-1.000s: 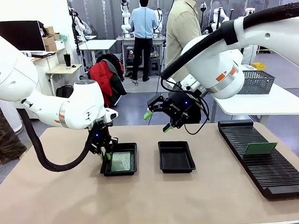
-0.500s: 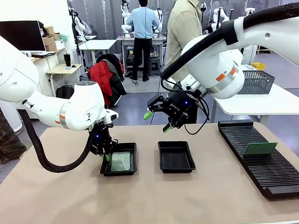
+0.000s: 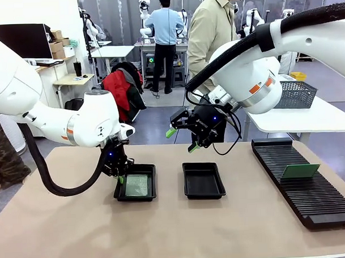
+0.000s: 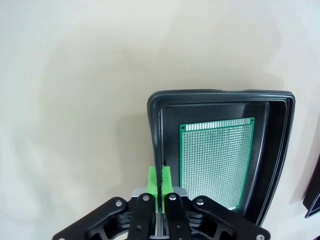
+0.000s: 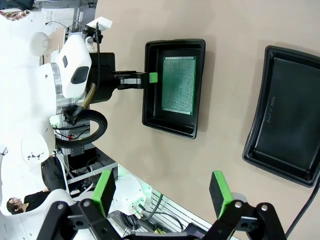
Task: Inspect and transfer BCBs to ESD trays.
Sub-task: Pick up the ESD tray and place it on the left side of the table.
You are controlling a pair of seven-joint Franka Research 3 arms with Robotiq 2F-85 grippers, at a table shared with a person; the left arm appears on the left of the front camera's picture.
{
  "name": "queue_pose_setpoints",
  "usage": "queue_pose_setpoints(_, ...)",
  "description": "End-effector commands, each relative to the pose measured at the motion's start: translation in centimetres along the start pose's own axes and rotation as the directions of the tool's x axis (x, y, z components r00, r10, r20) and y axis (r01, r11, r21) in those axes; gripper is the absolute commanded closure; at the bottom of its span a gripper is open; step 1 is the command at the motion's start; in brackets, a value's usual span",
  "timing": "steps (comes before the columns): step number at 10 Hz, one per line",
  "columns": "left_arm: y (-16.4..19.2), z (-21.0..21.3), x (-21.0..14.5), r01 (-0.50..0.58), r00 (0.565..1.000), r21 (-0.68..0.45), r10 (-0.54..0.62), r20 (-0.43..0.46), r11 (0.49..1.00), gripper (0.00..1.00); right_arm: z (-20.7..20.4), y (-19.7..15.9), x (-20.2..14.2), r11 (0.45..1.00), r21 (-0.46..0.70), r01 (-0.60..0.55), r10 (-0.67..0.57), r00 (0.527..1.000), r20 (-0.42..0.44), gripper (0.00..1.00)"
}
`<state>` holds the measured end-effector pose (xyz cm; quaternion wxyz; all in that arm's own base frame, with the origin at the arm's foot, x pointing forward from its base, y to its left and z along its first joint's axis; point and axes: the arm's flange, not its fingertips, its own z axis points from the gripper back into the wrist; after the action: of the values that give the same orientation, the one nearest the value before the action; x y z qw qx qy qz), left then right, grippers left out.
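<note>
Operator: Status of left gripper (image 4: pixel 160 173)?
Technician: Pads clamped on the rim of 1 shallow black rectangular plastic tray (image 4: pixel 220 93); 1 flat green speckled circuit board (image 4: pixel 216 162) lies inside.
Operator: And right gripper (image 3: pixel 181 140)?
Technician: Jaws spread, holding nothing, above the 2nd black tray (image 3: pixel 203 180).

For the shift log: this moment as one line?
left gripper: pinching left ESD tray rim | BCB: flat inside it | right gripper: open, raised | right ESD tray: empty
</note>
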<state>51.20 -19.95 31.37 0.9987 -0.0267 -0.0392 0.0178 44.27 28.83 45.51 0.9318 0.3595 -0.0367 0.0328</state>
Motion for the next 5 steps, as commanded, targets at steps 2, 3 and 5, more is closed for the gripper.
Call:
queue_pose_setpoints(2,-0.17,-0.57,-0.06,0.002,1.000,-0.005,-0.002,0.006,1.000,1.00,0.08,0.26,0.01,1.000,-0.017,0.013,-0.013,1.000,-0.008,0.00)
queue_pose_setpoints(3,-0.17,-0.57,-0.06,0.002,1.000,-0.005,-0.002,0.006,1.000,1.00,0.08,0.26,0.01,1.000,-0.017,0.013,-0.013,1.000,-0.008,0.00)
queue_pose_setpoints(5,-0.17,-0.57,-0.06,0.002,1.000,-0.005,-0.002,0.006,1.000,1.00,0.08,0.26,0.01,1.000,-0.017,0.013,-0.013,1.000,-0.008,0.00)
